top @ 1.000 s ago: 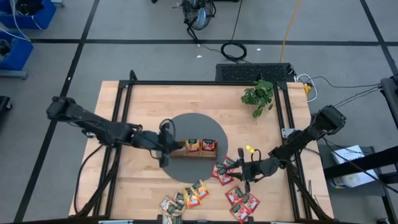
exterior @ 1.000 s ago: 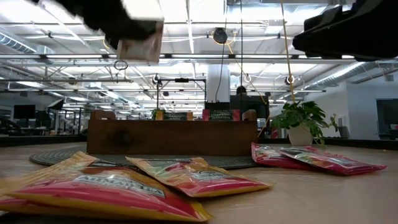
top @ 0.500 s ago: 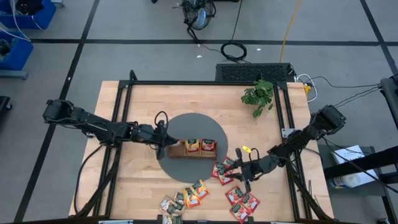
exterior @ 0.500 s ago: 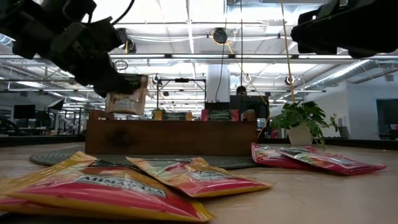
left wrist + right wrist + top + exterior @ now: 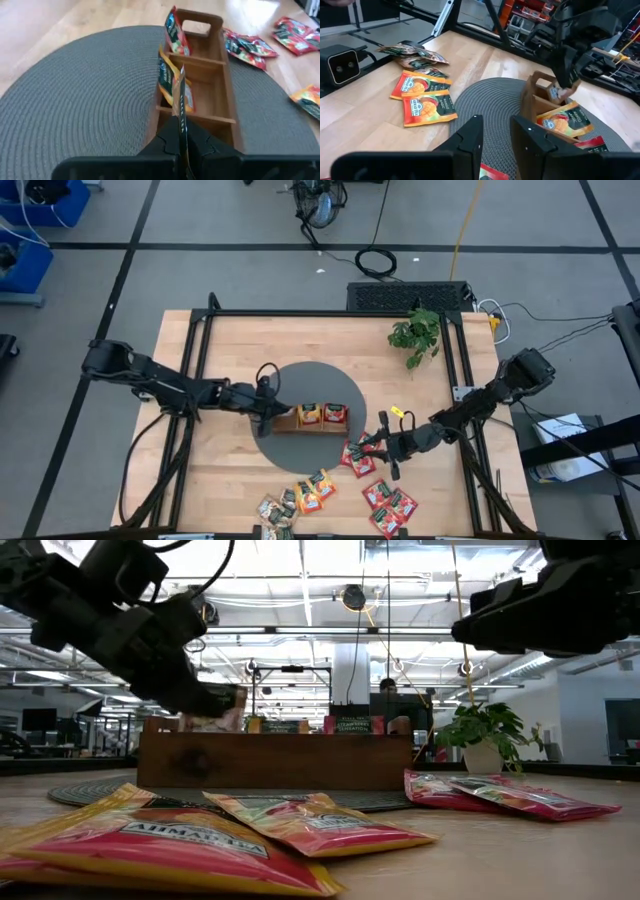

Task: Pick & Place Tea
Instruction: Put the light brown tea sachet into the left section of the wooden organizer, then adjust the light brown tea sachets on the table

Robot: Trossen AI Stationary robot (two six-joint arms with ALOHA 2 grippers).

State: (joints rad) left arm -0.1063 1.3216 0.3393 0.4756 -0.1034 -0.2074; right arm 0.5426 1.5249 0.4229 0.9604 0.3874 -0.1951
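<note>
two arms reach in low over the wooden surface (image 5: 220, 340). the left arm stretches from nine o'clock toward the centre, its left gripper (image 5: 272, 412) tipped down over the nine o'clock end of the wooden tray (image 5: 312, 420), jaws pinched shut on a beige-white sachet (image 5: 180, 102) held on edge just above the end compartment. the right arm comes in from three o'clock, and the right gripper (image 5: 387, 448) hovers above the red sachets (image 5: 362, 457) at about five o'clock of the tray, jaws partly apart with nothing between them.

the tray lies on a round grey mat (image 5: 300, 380). one orange sachet (image 5: 165, 77) stands in its middle compartment and one red sachet (image 5: 176, 36) in the far one; the near compartment holds nothing yet. more orange sachets (image 5: 312, 490) and beige-white sachets (image 5: 272, 510) lie loose toward six o'clock. a small potted plant (image 5: 416, 332) stands at one o'clock.
</note>
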